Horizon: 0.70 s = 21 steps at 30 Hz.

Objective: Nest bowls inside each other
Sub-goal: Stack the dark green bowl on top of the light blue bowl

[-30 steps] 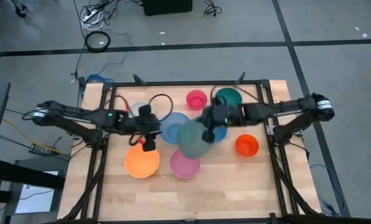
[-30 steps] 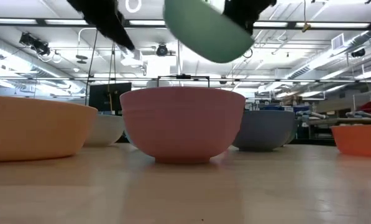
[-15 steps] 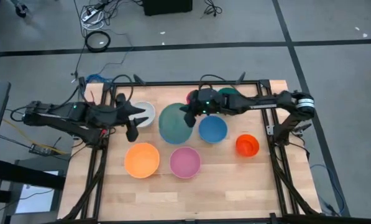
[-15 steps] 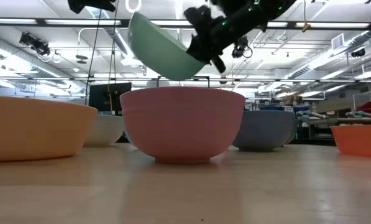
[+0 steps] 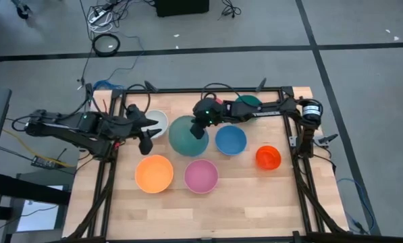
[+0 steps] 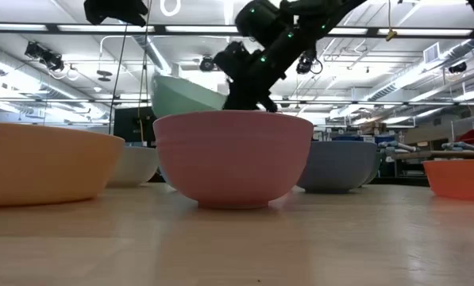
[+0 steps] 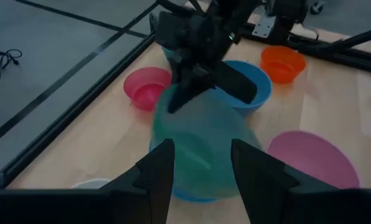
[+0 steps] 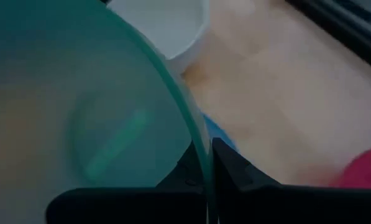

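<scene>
My right gripper (image 5: 200,129) is shut on a large green bowl (image 5: 186,136), which sits over a blue bowl whose rim (image 7: 192,196) shows beneath it. In the low view the green bowl (image 6: 185,95) is tilted behind the pink bowl (image 6: 233,159). My left gripper (image 5: 147,142) hangs open beside the white bowl (image 5: 159,121), with nothing between its fingers. On the table stand a second blue bowl (image 5: 231,140), an orange bowl (image 5: 154,173), a pink bowl (image 5: 201,176), a small orange-red bowl (image 5: 269,157), a small pink bowl (image 7: 146,87) and a dark green bowl (image 5: 248,103). My right gripper pinches the green bowl's rim (image 8: 201,155) on its right side, one finger (image 8: 186,173) inside the bowl and one (image 8: 235,171) outside. The fingers slant down from the table's right. The bowl is tilted, open side up, in the blue bowl; its underside is hidden.
The table's dark frame rail (image 5: 208,91) runs along the far edge, with cables behind it. Bare wood (image 5: 208,212) lies in front of the orange and pink bowls toward the near edge.
My right gripper has carried the green bowl down and toward the table's left and far edge, from above the pink bowl onto the large blue bowl, tipping it on the way. My left gripper has drawn back up and toward the left edge, away from the orange bowl.
</scene>
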### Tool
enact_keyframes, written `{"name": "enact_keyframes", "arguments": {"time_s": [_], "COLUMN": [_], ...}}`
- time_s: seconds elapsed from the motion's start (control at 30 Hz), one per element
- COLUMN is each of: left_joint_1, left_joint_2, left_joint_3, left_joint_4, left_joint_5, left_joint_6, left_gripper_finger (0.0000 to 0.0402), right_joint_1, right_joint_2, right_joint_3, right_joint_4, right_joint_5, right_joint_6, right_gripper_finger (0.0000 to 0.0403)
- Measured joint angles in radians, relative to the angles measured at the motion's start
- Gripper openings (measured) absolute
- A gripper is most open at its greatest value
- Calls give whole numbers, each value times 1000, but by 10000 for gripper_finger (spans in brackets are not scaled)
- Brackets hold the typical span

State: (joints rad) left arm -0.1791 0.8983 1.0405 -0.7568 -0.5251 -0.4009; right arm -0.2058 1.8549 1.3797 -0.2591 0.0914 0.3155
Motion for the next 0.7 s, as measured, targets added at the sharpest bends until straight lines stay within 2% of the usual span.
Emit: {"name": "enact_keyframes", "arguments": {"time_s": [0.17,0.27,0.47,0.6,0.7], "left_joint_1": [0,0,-13,-43,-71], "left_joint_2": [8,13,12,12,12], "left_joint_3": [0,0,0,0,0], "left_joint_4": [0,-3,-53,-124,-215], "left_joint_5": [0,2,16,21,65], "left_joint_6": [1,1,-3,-70,-160], "left_gripper_finger": [168,168,168,168,168], "right_joint_1": [-10,-11,-12,-12,-6], "right_joint_2": [11,10,10,10,4], "right_joint_3": [2,3,3,3,2], "right_joint_4": [-67,-62,-95,-122,-121], "right_joint_5": [11,10,-7,-9,-24], "right_joint_6": [-28,-47,-56,-48,-51], "right_gripper_finger": [2,20,95,143,168]}}
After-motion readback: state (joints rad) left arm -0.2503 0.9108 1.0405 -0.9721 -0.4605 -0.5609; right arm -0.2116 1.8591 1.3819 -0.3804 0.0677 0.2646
